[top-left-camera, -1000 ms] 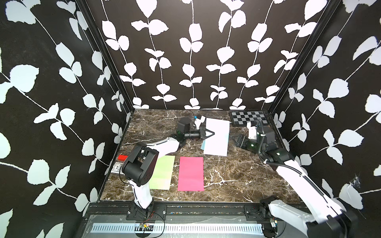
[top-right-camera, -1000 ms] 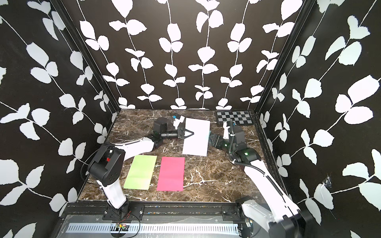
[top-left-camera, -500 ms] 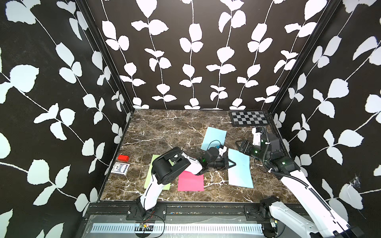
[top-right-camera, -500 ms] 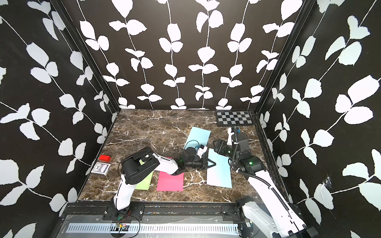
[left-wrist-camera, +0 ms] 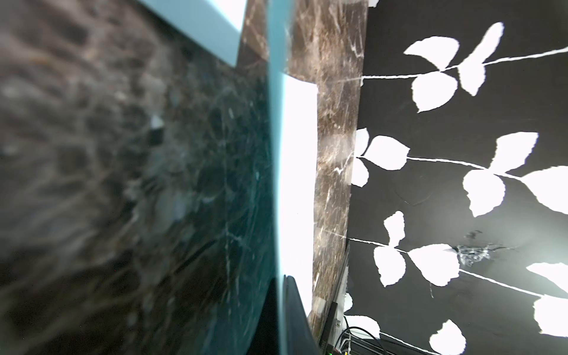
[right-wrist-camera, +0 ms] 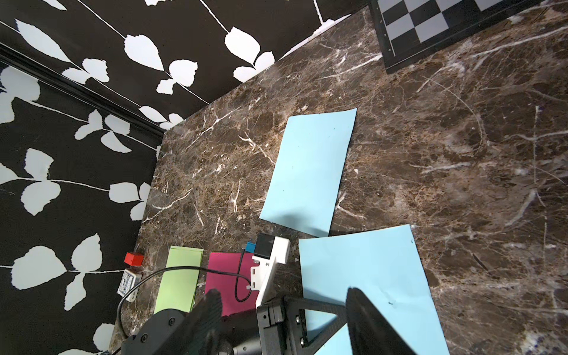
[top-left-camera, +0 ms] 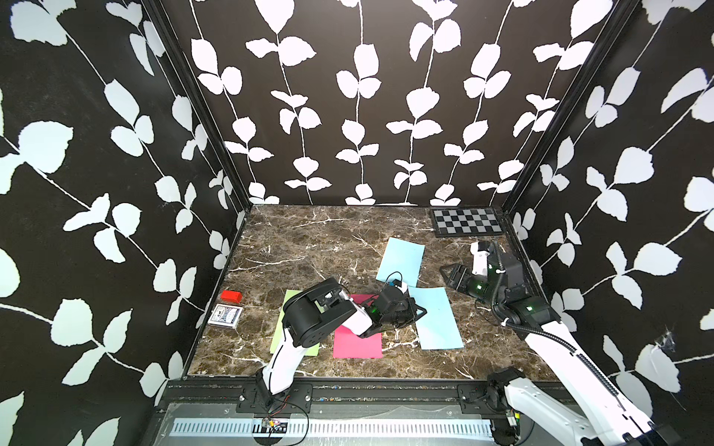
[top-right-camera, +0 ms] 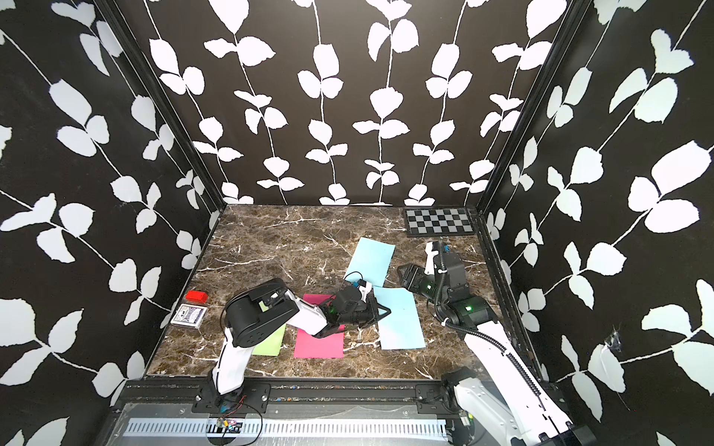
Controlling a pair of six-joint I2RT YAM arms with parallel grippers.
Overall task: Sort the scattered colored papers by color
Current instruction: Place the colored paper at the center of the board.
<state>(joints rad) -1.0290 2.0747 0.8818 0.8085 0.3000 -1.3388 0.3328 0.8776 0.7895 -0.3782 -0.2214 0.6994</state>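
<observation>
Blue sheet (top-left-camera: 438, 320) nearer, left gripper (top-left-camera: 422, 311) pinching it

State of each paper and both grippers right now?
near blue sheet: lying down, one edge pinched by the left gripper
far blue sheet: flat, free
pink sheet: flat, partly hidden
green sheet: flat, partly hidden
left gripper: shut on near blue sheet
right gripper: open, empty

- Both top views look down from high at the near edge, sharing the whole marble table (top-left-camera: 301, 247).
- My left wrist camera skims the near blue sheet (left-wrist-camera: 298, 184) edge-on, facing right.
- My right wrist camera looks left over the far blue sheet (right-wrist-camera: 310, 172).
</observation>
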